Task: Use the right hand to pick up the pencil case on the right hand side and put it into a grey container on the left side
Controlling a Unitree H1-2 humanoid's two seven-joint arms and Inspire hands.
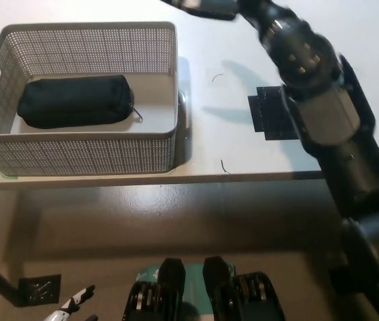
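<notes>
Fingers of the right hand [199, 5] cannot be told apart, since the hand is blurred and cut off at the top edge, beyond the basket [75, 157]. Nothing is seen held. Inside the basket the black pencil case [75, 100] is laid flat. Below the basket, white fingertips of the left hand [75, 297] are glimpsed.

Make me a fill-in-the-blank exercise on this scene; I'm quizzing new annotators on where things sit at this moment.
1. The black pencil case lies inside the ____ container.
2. The container stands on the white ____, near its front edge.
3. The right arm that reaches across the table is coloured ____.
4. The white left hand shows at the picture's lower ____ corner.

Missing words: grey; table; black; left
</notes>
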